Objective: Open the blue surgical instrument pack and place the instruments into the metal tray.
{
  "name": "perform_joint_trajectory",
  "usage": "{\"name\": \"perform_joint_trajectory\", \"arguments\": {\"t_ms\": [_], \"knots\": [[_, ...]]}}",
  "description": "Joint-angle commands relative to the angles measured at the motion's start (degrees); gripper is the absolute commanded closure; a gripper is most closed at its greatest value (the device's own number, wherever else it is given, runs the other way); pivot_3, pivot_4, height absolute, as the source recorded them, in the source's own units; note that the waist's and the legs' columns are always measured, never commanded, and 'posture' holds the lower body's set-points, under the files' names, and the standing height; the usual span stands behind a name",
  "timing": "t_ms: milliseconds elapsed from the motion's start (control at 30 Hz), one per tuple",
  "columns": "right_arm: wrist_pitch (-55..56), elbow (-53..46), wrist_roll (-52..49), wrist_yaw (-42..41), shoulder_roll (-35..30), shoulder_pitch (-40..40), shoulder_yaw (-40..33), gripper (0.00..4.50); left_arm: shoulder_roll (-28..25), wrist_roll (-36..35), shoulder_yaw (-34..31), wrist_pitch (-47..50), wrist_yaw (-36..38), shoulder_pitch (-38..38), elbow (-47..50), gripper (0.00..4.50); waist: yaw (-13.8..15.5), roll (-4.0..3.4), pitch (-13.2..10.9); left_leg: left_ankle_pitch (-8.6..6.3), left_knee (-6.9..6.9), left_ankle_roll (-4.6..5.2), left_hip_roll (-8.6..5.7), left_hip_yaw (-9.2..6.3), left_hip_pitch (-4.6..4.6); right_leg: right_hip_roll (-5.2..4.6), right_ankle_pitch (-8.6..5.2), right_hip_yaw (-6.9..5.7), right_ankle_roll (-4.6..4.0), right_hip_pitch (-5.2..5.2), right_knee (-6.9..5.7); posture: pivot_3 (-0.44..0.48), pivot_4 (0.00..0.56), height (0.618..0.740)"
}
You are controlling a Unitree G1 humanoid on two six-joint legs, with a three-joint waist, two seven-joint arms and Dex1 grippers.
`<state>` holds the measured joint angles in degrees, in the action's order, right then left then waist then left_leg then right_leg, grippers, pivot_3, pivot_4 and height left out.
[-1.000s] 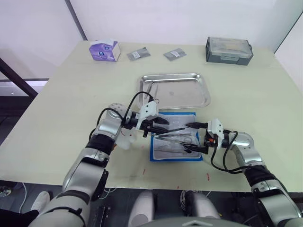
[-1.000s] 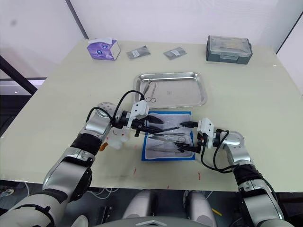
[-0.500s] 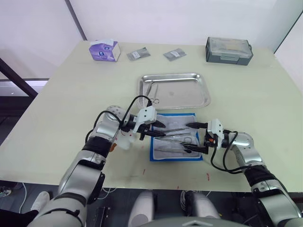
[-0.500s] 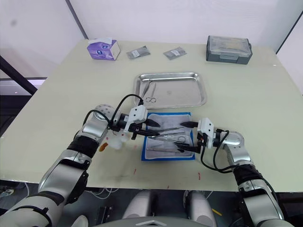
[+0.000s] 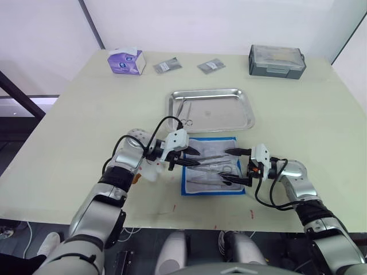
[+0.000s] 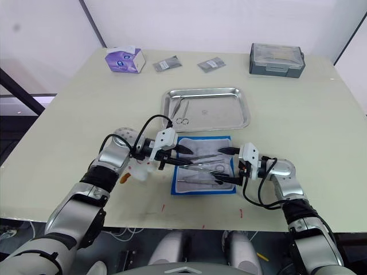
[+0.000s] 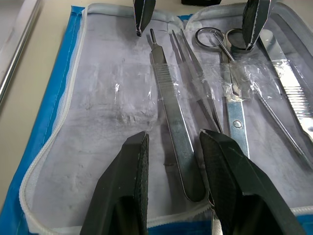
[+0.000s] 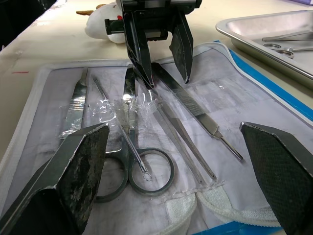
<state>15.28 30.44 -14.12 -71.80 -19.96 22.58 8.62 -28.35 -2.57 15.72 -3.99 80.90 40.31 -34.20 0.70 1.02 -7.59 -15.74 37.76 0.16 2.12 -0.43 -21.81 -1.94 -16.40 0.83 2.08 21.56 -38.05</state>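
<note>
Left gripper (image 7: pixel 171 161), jaws narrowly apart over the flat handle (image 7: pixel 171 112) in the open pack (image 5: pixel 210 167), should straddle it squarely before closing; right gripper (image 5: pixel 235 168) waits wide.

A pale cream desk (image 5: pixel 86 109) fills the middle of the scene, its surface evenly lit, with a few small red marks near the front edge. Behind it stands a plain white wall (image 5: pixel 189 23), crossed by a dark slanted bar (image 5: pixel 92 24) at the far left. Below the front edge, a grey floor (image 5: pixel 143 258) carries loose cables (image 5: pixel 14 232).
</note>
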Motion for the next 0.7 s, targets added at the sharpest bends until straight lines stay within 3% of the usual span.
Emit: {"name": "perform_joint_trajectory", "arguments": {"t_ms": [33, 133, 200, 700], "knots": [[-1.4, 4.1, 2.3, 0.0, -0.6, -3.1, 1.3, 0.00, -1.4, 0.6, 0.3, 1.0, 0.4, -1.3, 0.2, 2.73, 0.0, 0.00, 0.0, 0.00, 0.00, 0.00, 0.00, -0.01, 0.00, 0.00, 0.00, 0.00, 0.00, 0.00, 0.00, 0.000, 0.150, 0.734], [-1.3, 4.1, 2.2, 0.1, -0.5, -3.1, 1.3, 0.00, -1.3, 0.6, 0.3, 1.3, 0.5, -1.0, 0.3, 3.56, 0.0, 0.00, 0.0, 0.00, 0.00, 0.00, 0.00, 0.00, 0.01, 0.01, 0.00, 0.02, 0.00, 0.00, -0.01, 0.000, 0.150, 0.734], [-1.3, 4.2, 2.3, 0.1, -0.5, -3.1, 1.3, 0.00, -1.2, 0.5, 0.4, 1.5, 0.5, -0.8, 0.4, 4.43, 0.0, 0.01, 0.0, 0.00, 0.00, 0.00, 0.00, 0.00, 0.02, 0.01, 0.00, 0.02, 0.00, 0.00, -0.02, 0.000, 0.150, 0.734], [-1.6, 3.8, 2.3, 0.1, -0.6, -3.6, 1.4, 0.00, -1.3, -1.3, 0.0, 6.9, 0.9, 0.9, 6.4, 4.48, 0.0, 0.01, 0.0, 0.00, 0.00, 0.00, 0.00, 0.00, 0.01, 0.01, 0.00, 0.01, 0.00, 0.00, -0.02, 0.000, 0.150, 0.734]]}}
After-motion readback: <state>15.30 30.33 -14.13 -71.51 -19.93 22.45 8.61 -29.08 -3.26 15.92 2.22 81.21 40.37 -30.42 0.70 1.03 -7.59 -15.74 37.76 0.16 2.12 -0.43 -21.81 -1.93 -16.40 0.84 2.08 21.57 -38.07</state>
